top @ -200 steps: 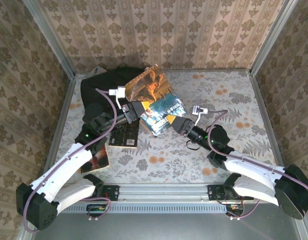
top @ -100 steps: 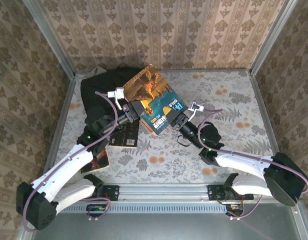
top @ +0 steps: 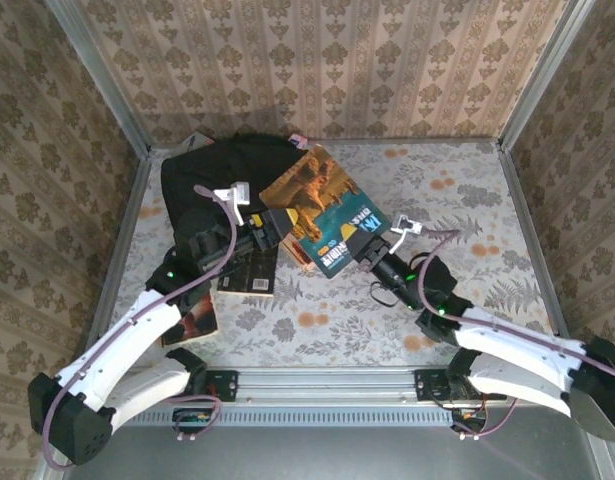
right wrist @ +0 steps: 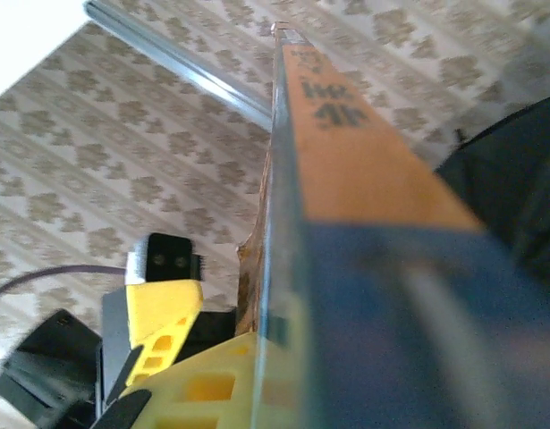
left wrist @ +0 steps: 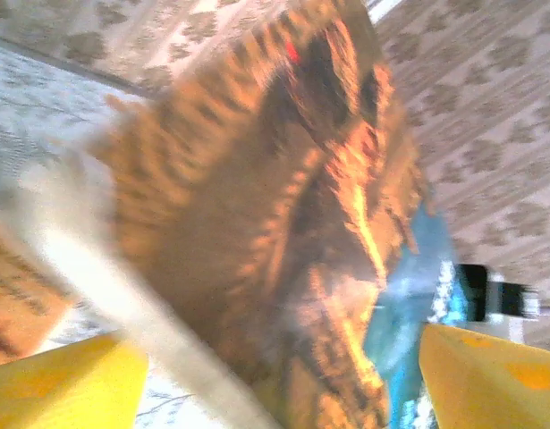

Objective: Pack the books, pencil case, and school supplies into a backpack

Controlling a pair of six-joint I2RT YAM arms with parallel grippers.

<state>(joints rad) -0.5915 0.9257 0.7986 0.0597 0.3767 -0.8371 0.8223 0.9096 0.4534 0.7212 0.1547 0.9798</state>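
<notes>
Above and behind the arms, you see the brown-and-teal book [top: 322, 205] raised off the table [top: 467, 200] and tilted, with its cover facing up toward the camera; its far corner overlaps the backpack [top: 212, 175], which lies at the far-left part of the table. The right gripper [top: 373, 243] is clamped on the book's near-right edge and carries it; the left gripper [top: 274, 226] sits at the book's left edge with its jaws spread. Under the left arm, note a black book [top: 252, 272] lying flat on the table near the backpack's near side; a dark book with an orange glow [top: 195, 318] lies nearer the bases, partly covered by the left forearm.

At the left wrist, the two yellow fingers [left wrist: 60, 384] stand far apart at the lower corners of the view; the book's brown cover, blurred, lies between and beyond them; its teal band shows toward the right; you cannot tell whether either finger touches the book.

At the right wrist, you look along the same book edge-on; its edge runs up the middle of the view, blue nearest the camera and orange farther up; one yellow finger [right wrist: 203, 384] lies flat against the book's left face; the opposite finger is hidden behind the book; the grip is narrow, closed on the book's thickness. Black backpack fabric shows at the right edge; patterned wall stands behind.
</notes>
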